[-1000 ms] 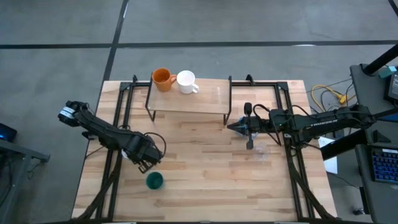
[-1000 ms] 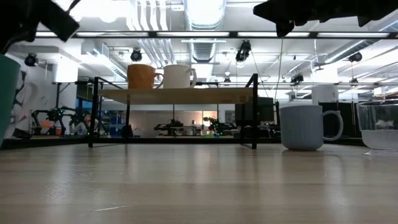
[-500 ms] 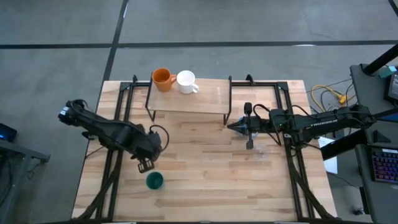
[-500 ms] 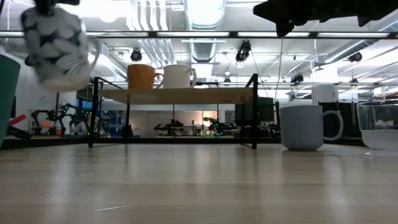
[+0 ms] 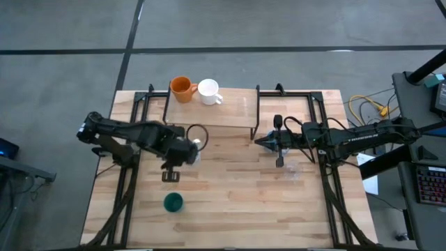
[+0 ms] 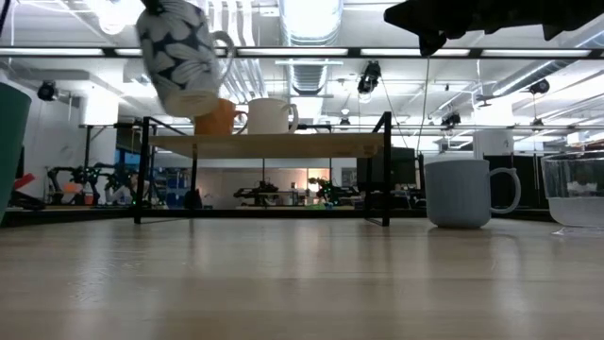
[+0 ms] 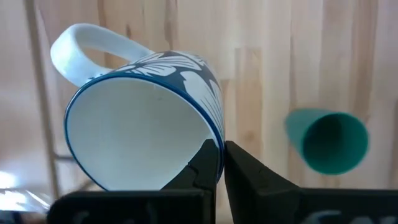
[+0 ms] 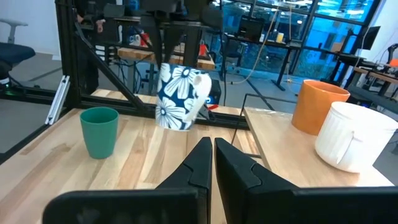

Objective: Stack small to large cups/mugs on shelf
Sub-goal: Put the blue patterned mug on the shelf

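My left gripper (image 5: 182,155) is shut on the white mug with dark flower markings (image 6: 182,59), held in the air in front of the shelf (image 5: 223,111). The mug also shows in the left wrist view (image 7: 149,118) and the right wrist view (image 8: 180,93). The orange mug (image 5: 182,88) and the plain white mug (image 5: 208,91) stand on the shelf's left end. The dark green cup (image 5: 173,203) stands upright on the table. My right gripper (image 5: 267,143) is shut and empty beside the shelf's right end. My left gripper holds the mug by its rim (image 7: 210,135), on the side away from the handle, with one finger inside the mug and one outside. The fingers come from above, slanting down. The mug hangs below them, tilted and lifted clear of the table.
A light blue mug (image 6: 461,192) and a clear glass (image 6: 576,194) stand on the table's right side, near my right arm. The shelf's middle and right part (image 5: 237,108) is bare. Black frame rails (image 5: 132,125) run along both table sides.
My left gripper has risen and gone toward the table's right and far edges, toward the shelf, carrying the flowered mug. The mug is now higher and tilted, near the shelf's left front, away from the green cup.
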